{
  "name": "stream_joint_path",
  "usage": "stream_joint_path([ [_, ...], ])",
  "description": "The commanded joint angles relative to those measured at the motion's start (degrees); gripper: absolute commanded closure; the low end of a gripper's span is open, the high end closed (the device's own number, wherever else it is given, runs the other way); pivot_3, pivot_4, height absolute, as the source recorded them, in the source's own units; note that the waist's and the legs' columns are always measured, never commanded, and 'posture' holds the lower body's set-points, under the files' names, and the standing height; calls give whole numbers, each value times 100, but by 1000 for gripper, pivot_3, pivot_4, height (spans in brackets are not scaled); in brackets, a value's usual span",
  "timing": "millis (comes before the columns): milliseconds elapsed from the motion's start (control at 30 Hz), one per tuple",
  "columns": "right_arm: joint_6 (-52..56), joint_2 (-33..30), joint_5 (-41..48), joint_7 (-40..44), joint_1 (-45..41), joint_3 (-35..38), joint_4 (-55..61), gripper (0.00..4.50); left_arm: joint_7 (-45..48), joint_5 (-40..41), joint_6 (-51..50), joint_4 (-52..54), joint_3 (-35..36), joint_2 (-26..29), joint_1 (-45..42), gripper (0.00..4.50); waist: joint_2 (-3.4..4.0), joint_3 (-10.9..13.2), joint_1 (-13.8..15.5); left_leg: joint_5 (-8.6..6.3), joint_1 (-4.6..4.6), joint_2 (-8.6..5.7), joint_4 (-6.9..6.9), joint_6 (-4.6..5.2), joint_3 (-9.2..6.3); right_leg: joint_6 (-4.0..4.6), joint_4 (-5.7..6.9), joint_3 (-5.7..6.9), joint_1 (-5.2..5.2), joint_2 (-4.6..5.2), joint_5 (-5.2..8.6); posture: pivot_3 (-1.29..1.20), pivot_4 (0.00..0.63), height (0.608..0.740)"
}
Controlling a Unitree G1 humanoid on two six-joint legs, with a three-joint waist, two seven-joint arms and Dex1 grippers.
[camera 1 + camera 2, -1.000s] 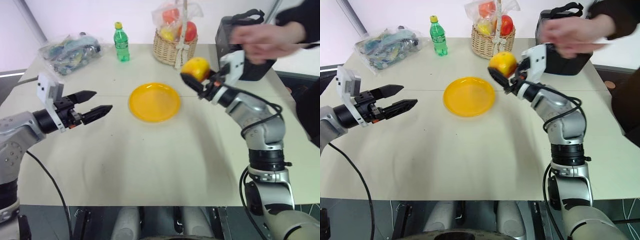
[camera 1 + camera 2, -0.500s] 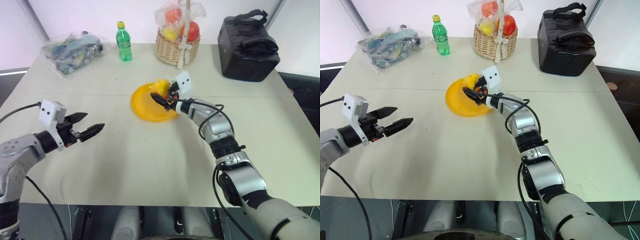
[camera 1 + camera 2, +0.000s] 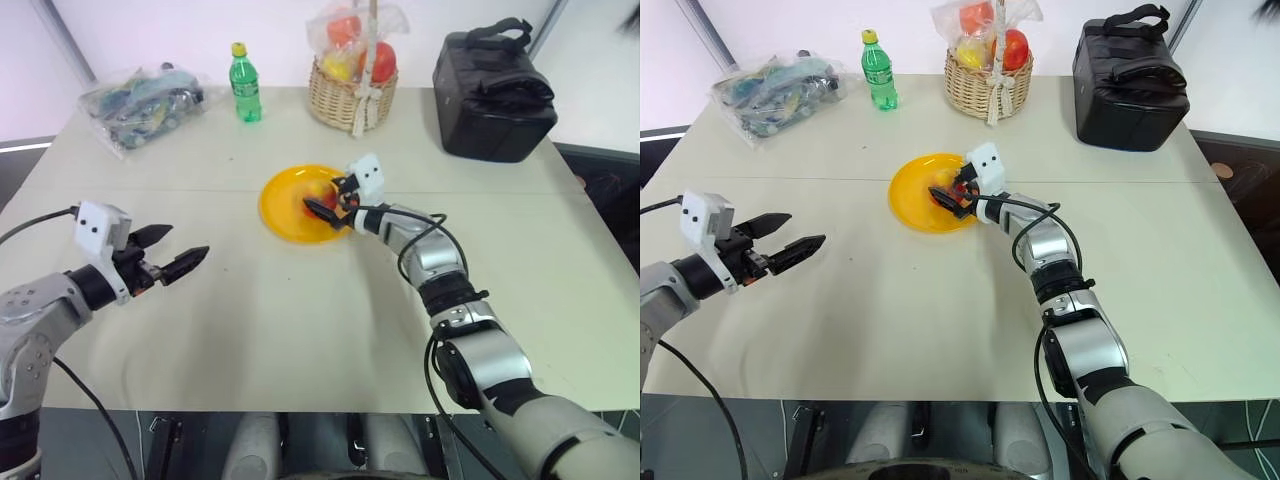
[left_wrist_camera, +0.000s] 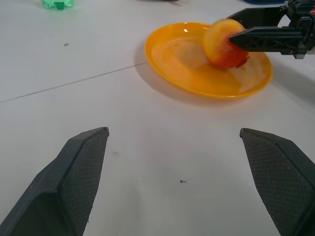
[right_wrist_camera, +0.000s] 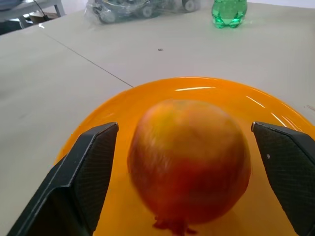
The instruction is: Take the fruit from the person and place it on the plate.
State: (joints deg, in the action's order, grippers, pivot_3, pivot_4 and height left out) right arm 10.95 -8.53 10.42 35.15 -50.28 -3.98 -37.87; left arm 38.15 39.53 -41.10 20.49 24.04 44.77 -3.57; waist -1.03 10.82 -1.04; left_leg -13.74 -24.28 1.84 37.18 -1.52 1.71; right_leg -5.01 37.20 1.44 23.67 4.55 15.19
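Fruit [image 5: 189, 164] upright, calyx on plate [image 5: 113, 113]

Bright, even light falls from above over the pale beige table [image 3: 300, 300], with only soft, faint shadows under things. A white glint curves along the inner rim of the round yellow plastic plate [image 5: 197, 93]. In the right wrist view the round yellow-orange fruit with a red blush [image 5: 189, 160] looks slightly soft at its outline, while the background beyond it is fairly sharp. The clear plastic film over the woven basket [image 3: 990, 45] catches glare.
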Motion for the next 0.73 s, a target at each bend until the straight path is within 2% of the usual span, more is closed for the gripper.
stream_joint_path([
  [33,-18,16,94,-79,-210,172,555,46,-51,84,25,109,94,-8,-167,0,0,0,0,0,0,0,0,0,0,0,0,0,0,0,0,0,150,740],
  [167,315,-183,348,-187,-352,518,1193,46,-155,48,48,41,152,-73,-246,0,1,1,-2,0,0,0,0,0,-2,0,0,-1,1,0,0,0,150,740],
  [300,768,-690,550,-160,-192,832,1953,46,-384,-30,160,-92,267,-177,-374,0,1,0,43,0,-1,0,1,0,-3,0,-2,2,-2,2,0,0,150,740],
  [500,952,-1579,555,-255,700,1358,2687,46,-789,-241,430,-245,339,-419,-519,0,-2,-1,40,0,-1,-2,0,0,-1,0,-7,4,-5,2,0,0,150,740],
  [733,1027,-1924,587,-608,1733,1847,3105,46,-992,-317,573,-300,265,-699,-537,0,-1,-1,3,0,2,-1,-1,0,2,0,-2,1,-2,-2,0,0,150,740],
])
